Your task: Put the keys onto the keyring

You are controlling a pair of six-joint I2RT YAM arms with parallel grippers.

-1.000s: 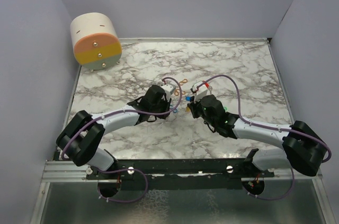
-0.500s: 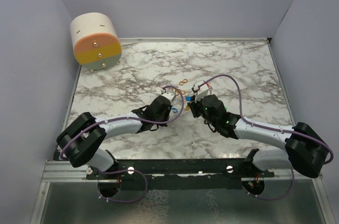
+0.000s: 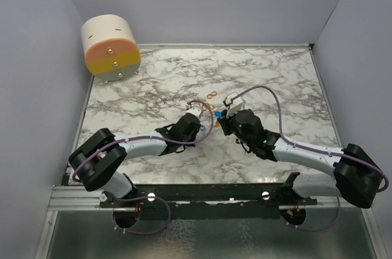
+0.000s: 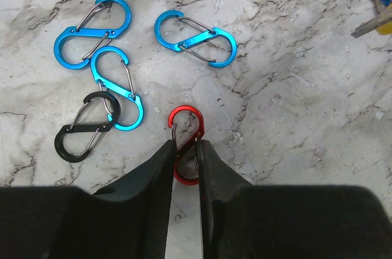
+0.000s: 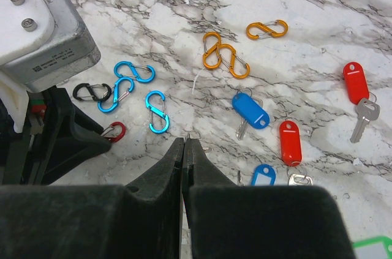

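Red clip (image 4: 185, 109) | between left gripper's open fingers | keys (image 4: 369, 24) well apart, upper right

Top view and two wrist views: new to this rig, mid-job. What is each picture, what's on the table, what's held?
Two robot arms work on a marble table. The top view looks down from behind them. Each wrist view looks along that arm's own fingers. The left gripper has its open fingers around a red clip, not yet gripped; blue clips and a black clip lie beside it. The right gripper is shut, holding nothing. Ahead of it lie orange clips and the keys with red and blue tags.
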